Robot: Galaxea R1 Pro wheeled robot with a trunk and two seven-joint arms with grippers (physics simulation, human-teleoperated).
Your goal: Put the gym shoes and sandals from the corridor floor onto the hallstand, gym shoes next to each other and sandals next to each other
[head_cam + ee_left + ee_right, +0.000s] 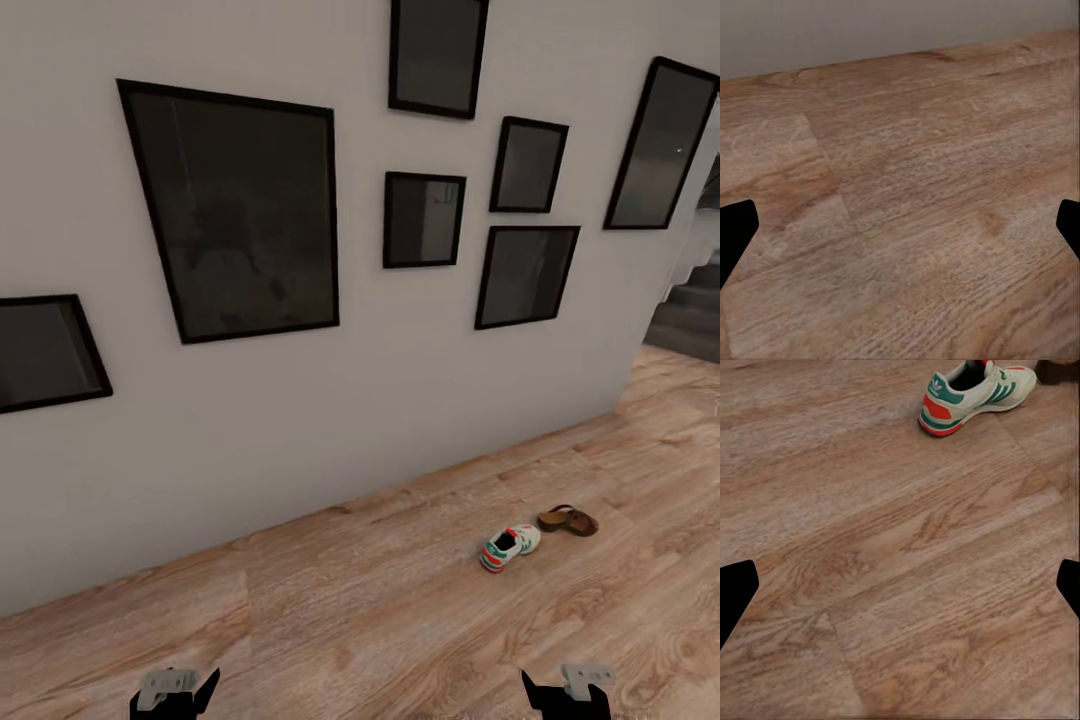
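Left gripper (175, 692) and right gripper (567, 690) hang low over the corridor floor (380, 600), both spread wide, holding nothing. One gym shoe (509, 547) lies on the planks ahead of the right gripper. A sandal (568, 520) lies just beyond the shoe, near the picture-hung wall (360, 400).

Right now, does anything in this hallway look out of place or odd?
Yes. A sneaker and a brown sandal lie loose on the wood floor near the wall, close together, instead of on a rack. The picture frames look tilted, but that looks like camera angle.
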